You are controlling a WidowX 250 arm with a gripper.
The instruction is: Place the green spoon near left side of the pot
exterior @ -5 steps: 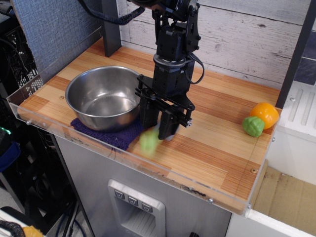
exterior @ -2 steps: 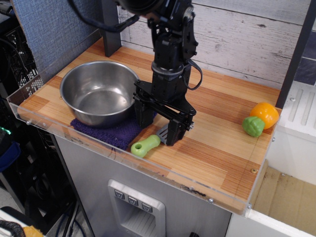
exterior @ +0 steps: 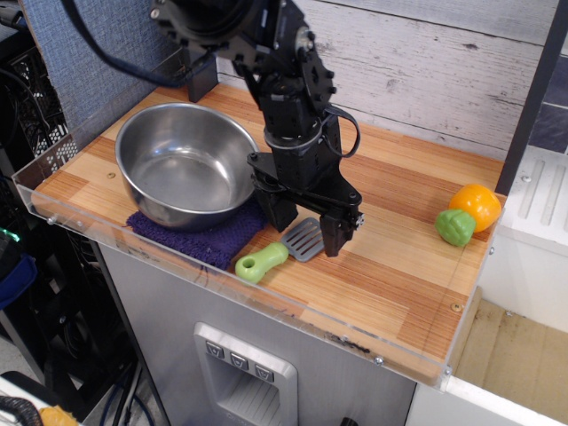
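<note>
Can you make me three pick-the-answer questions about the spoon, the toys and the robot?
1. Where is the green spoon?
A. inside the pot
B. flat on the table by the purple cloth
C. beside the orange toy

2. How many round toys sit at the table's far right?
A. two
B. four
C. none

3. What is the tool doing?
A. gripping the spoon
B. gripping the pot
C. open, holding nothing

Answers: 1 B, the spoon lies near the purple cloth. 2 A, one orange, one green. 3 C, its fingers are apart above the spoon.
</note>
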